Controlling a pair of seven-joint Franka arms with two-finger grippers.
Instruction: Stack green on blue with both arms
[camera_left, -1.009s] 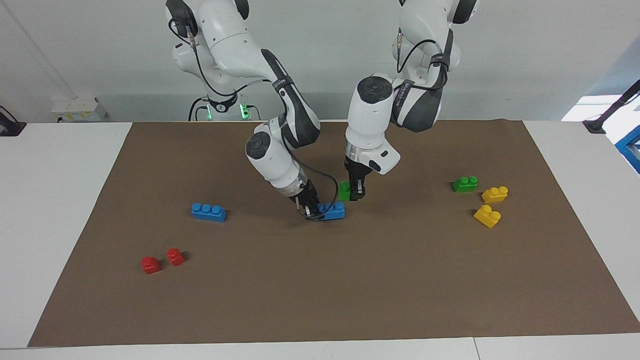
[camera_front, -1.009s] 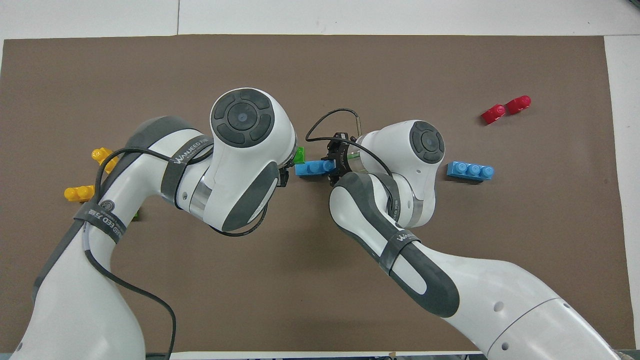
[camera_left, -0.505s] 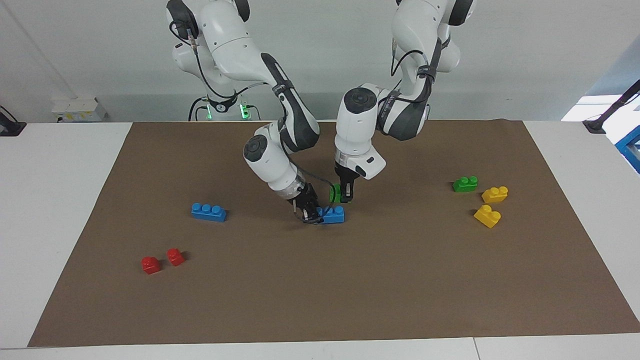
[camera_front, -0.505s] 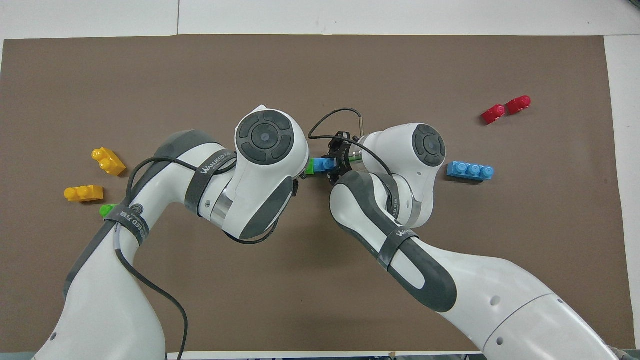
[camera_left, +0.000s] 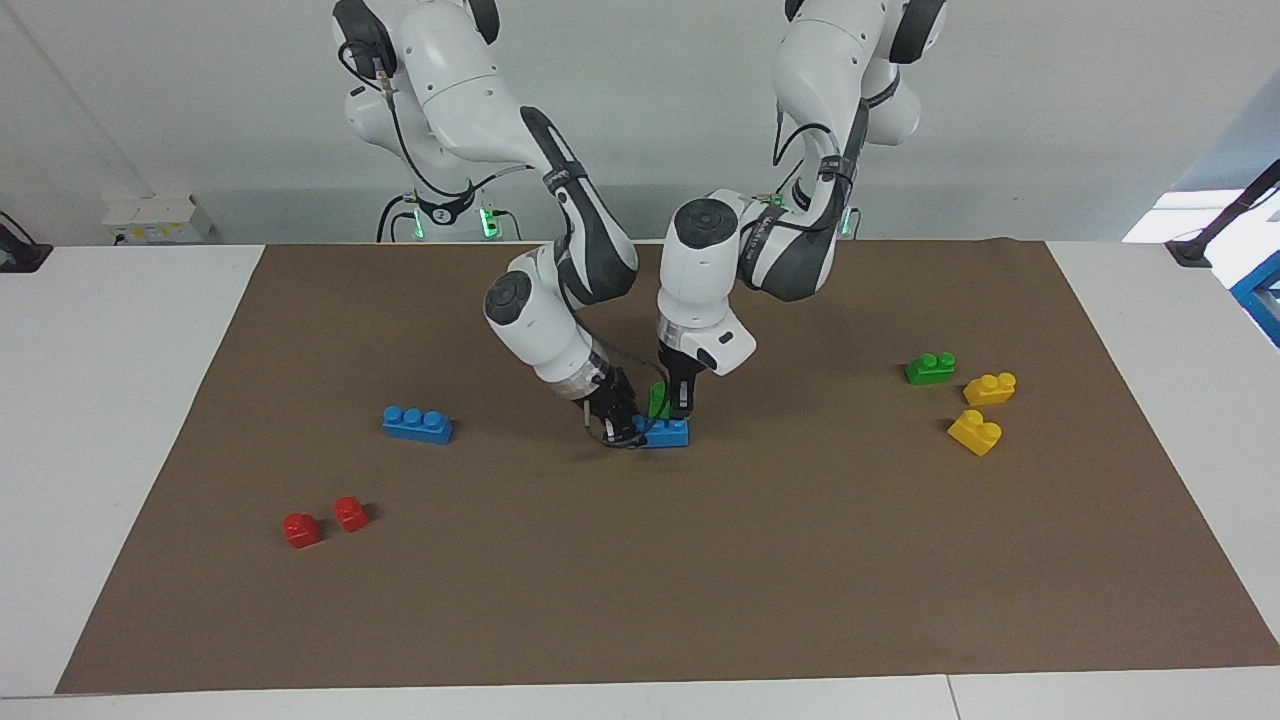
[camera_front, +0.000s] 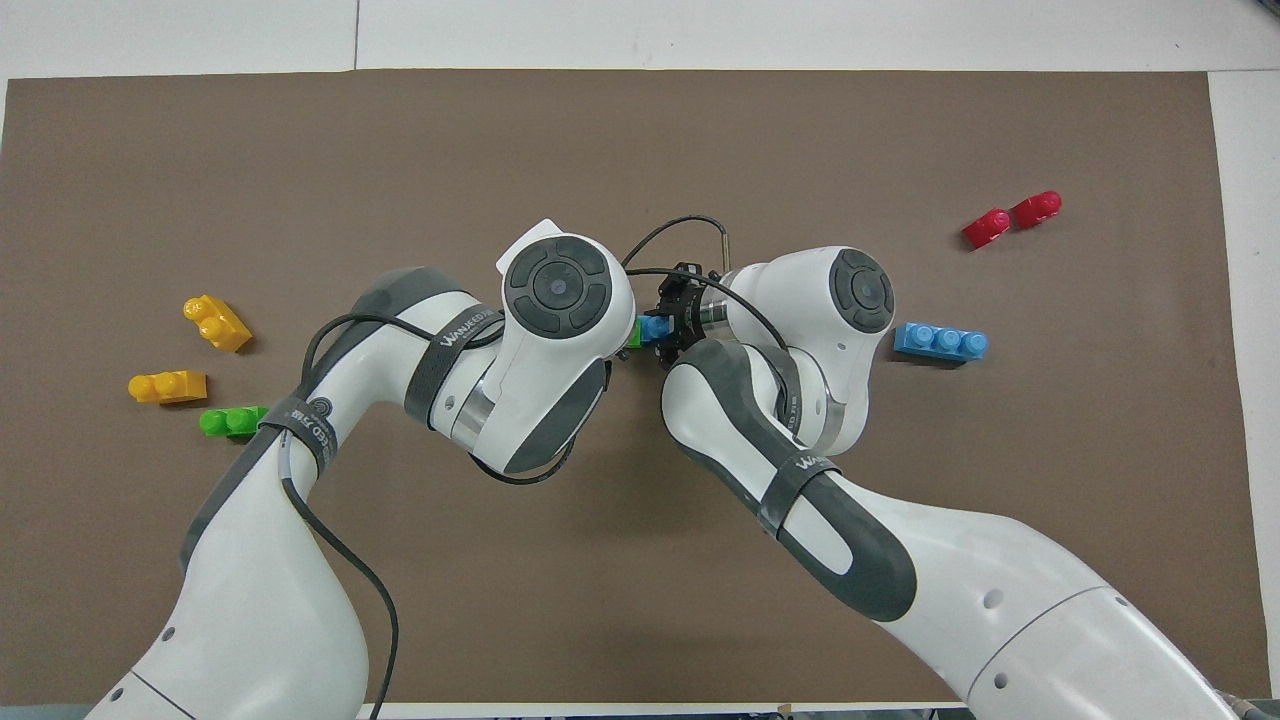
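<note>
Left jaws (camera_left: 680, 405) clamp green brick (camera_left: 658, 400) over blue brick (camera_left: 668, 432).

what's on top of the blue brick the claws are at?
A small green plastic two-stud brick, gripped by the left claw, sits over the blue three-stud plastic brick held by the right claw. Whether the studs have seated is hidden.

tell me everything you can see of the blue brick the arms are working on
The bright blue plastic toy brick with round studs on top lies flat on the brown mat near the table's middle. The right claw is shut on one end, hiding part of it, so only its other end shows. The left claw holds a small green plastic brick just above its studs, seemingly touching; whether it is seated is unclear.
</note>
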